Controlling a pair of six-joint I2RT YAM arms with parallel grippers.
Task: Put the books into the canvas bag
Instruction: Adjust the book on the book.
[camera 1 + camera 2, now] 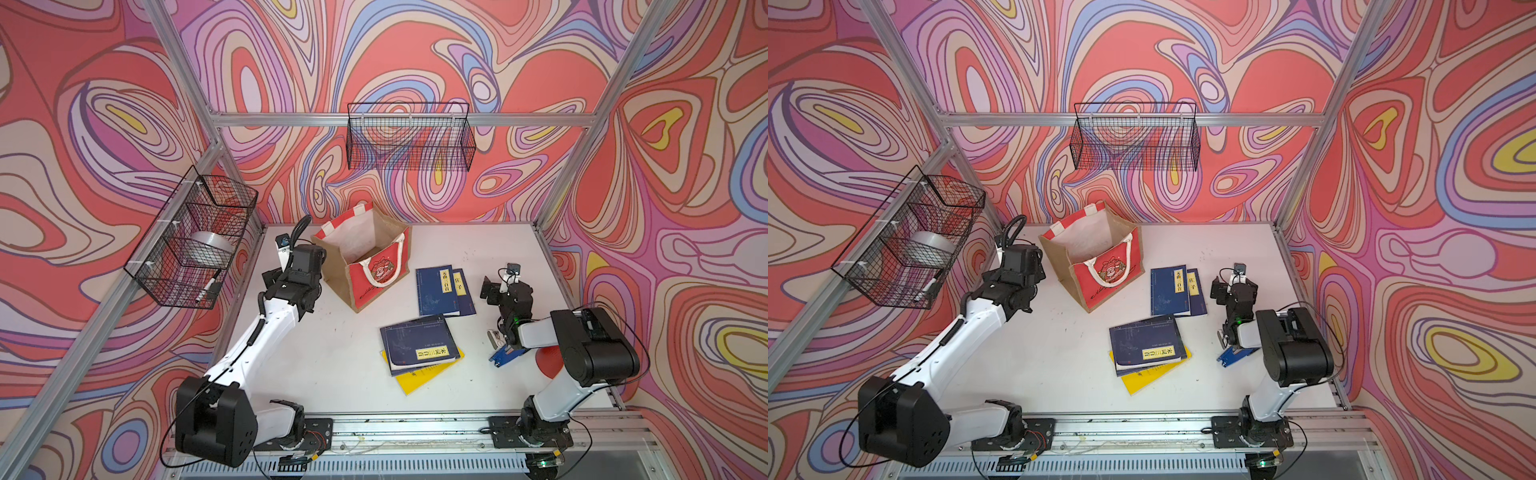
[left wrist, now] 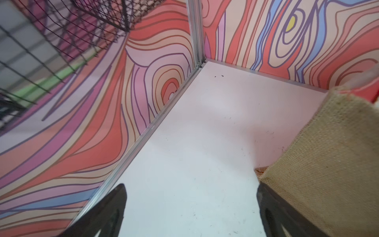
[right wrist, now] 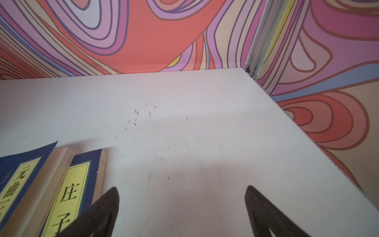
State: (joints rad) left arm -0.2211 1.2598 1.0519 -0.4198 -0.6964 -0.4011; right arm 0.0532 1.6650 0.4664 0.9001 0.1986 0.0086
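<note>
The right pincer [image 3: 181,213] hangs spread and empty just beside the pair of navy books [image 1: 442,291], its near finger [image 3: 102,211] just off the edge of the lower one; the step in hand, as I judge it, is the first pick, since nothing lies in the canvas bag [image 1: 365,262] yet; to do it well, slide one finger under the overhanging fore-edge of the upper book rather than press on both covers, so only one lifts; the second stack [image 1: 419,353], navy over yellow, lies nearer the front of the surface [image 1: 324,365].

The left pincer [image 2: 190,213] is also spread, empty, one finger beside the bag's jute wall, well placed to steady it.

The bag stands upright and open near the back wall; open room lies between books and bag; the blue stapler [image 1: 505,355] sits beneath the right arm, so keep the elbow high.
</note>
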